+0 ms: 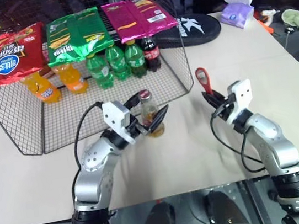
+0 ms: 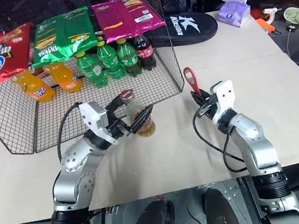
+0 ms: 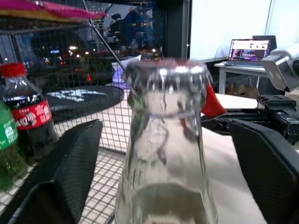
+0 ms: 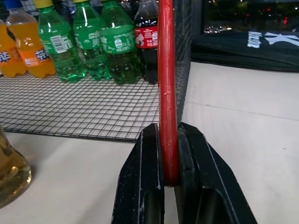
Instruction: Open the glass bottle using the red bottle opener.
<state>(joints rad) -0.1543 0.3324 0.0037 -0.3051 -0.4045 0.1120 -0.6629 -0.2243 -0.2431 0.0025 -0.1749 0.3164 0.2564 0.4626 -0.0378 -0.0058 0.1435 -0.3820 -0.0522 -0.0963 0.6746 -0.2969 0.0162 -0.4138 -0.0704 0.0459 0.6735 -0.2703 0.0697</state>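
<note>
glass bottle (image 1: pixel 150 116): rigid, slick, breakable; grip low body | left pincer (image 1: pixel 148 114) straddles bottle, contact unclear | right pincer (image 1: pixel 213 100), beside bottle, clamps red bottle opener (image 1: pixel 205 81) handle

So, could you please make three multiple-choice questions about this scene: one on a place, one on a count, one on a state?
1. Where is the glass bottle? A in the wire basket; B between the jaws of the left gripper; C beside the laptop.
2. How many green soda bottles are there? A one; B five; C three.
3. The right gripper is: A shut on the red bottle opener; B open and empty; C shut on a cap.
Answers: B, its jaws flank the bottle; C, three stand side by side; A, its jaws clamp the handle.
</note>
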